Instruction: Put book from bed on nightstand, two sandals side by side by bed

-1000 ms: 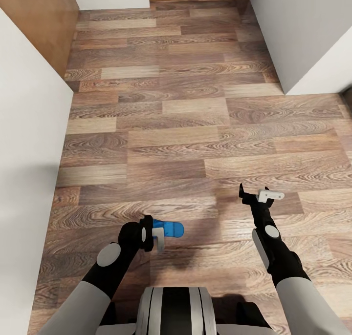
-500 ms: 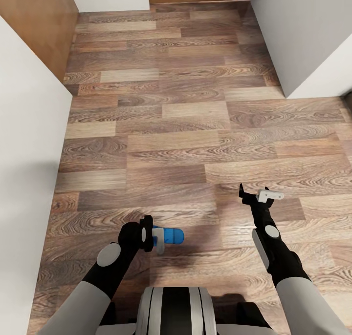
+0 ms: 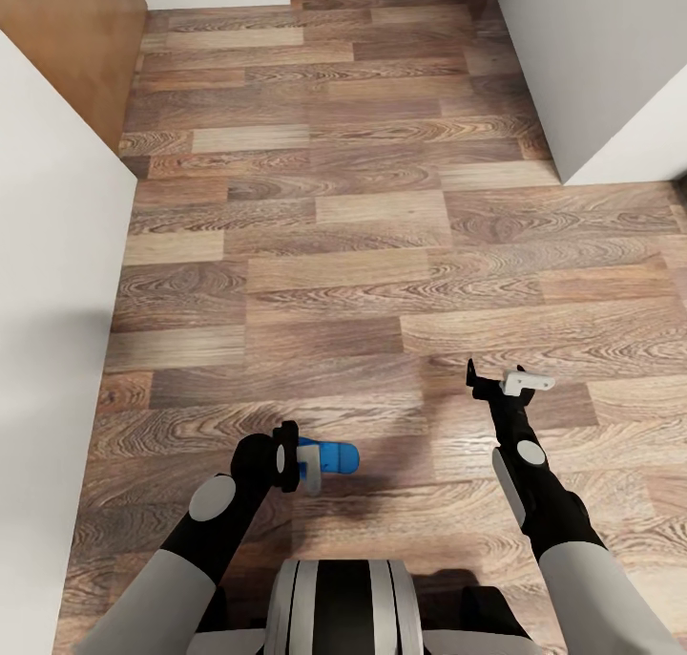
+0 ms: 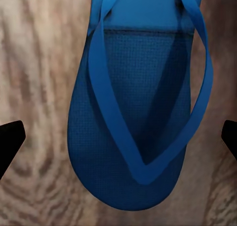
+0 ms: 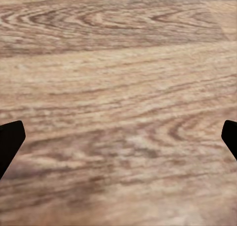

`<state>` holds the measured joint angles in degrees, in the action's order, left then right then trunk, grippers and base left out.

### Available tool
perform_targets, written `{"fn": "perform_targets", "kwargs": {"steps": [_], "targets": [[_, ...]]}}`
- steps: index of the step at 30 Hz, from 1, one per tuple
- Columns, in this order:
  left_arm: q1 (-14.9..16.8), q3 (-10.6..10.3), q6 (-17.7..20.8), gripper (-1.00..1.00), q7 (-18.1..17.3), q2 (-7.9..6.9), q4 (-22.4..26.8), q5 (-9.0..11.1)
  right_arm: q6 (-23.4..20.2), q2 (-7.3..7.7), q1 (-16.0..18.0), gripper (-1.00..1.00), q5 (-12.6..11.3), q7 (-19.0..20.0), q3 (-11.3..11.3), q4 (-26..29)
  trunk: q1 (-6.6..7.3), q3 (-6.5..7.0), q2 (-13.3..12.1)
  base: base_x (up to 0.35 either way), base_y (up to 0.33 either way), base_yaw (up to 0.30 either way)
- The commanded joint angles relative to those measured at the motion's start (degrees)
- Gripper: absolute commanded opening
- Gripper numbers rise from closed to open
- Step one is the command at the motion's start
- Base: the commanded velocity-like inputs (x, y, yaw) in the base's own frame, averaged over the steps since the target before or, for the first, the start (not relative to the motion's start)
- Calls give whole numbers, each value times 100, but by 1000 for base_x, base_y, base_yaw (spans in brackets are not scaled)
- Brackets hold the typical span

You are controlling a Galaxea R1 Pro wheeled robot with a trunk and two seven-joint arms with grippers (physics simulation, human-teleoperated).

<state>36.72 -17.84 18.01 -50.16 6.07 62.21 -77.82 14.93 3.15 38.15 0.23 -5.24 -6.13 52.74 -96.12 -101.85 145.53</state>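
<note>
A bright blue flip-flop sandal [image 3: 334, 458] sticks out sideways from my left gripper [image 3: 310, 464], which stands open over it just above the wood-plank floor [image 3: 334, 206]. In the left wrist view the sandal [image 4: 138, 112] lies strap side up between the widely spaced fingertips of the left gripper [image 4: 118, 139]. My right gripper [image 3: 501, 380] is held out low in front of me, open and holding nothing; in the right wrist view the right gripper [image 5: 118, 137] looks at bare floor planks. The bed, the book and the nightstand are out of view.
I stand in a passage with a white wall [image 3: 48, 302] close on the left and a white wall corner [image 3: 592, 63] at the right. A brown wooden door [image 3: 67, 44] is at the upper left. Floor stretches ahead.
The whole picture has shifted a little, so the camera has moved. The sandal has turned slightly under the left gripper; both arms keep their pose.
</note>
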Motion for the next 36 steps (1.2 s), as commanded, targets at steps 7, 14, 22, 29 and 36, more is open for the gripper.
{"fn": "perform_targets", "kwargs": {"steps": [7, 14, 22, 29, 36], "targets": [[2, -9, 45, 100, -29, 5, 10, -14, 16, 2, 0, 100, 4, -21, 6, -2, -12, -113, 8, 0, 0, 0], [2, -9, 45, 100, 2, 8, 19, -10, 17, 2, 0, 100, 4, -21, 6, -3, -12, -113, 8, 0, 0, 0], [2, -9, 61, 100, 21, 8, 20, -13, 18, 2, 0, 100, 3, -21, 6, -5, -12, -113, 8, 0, 0, 0], [2, -9, 243, 100, 26, 8, 11, -14, 19, 2, -1, 100, 4, -21, 6, -6, -28, -246, 16, 0, 0, 0], [2, -12, 256, 100, 24, 8, 16, -14, 18, 2, -1, 100, 3, -21, 6, -7, -30, -268, 17, 0, 0, 0]]}}
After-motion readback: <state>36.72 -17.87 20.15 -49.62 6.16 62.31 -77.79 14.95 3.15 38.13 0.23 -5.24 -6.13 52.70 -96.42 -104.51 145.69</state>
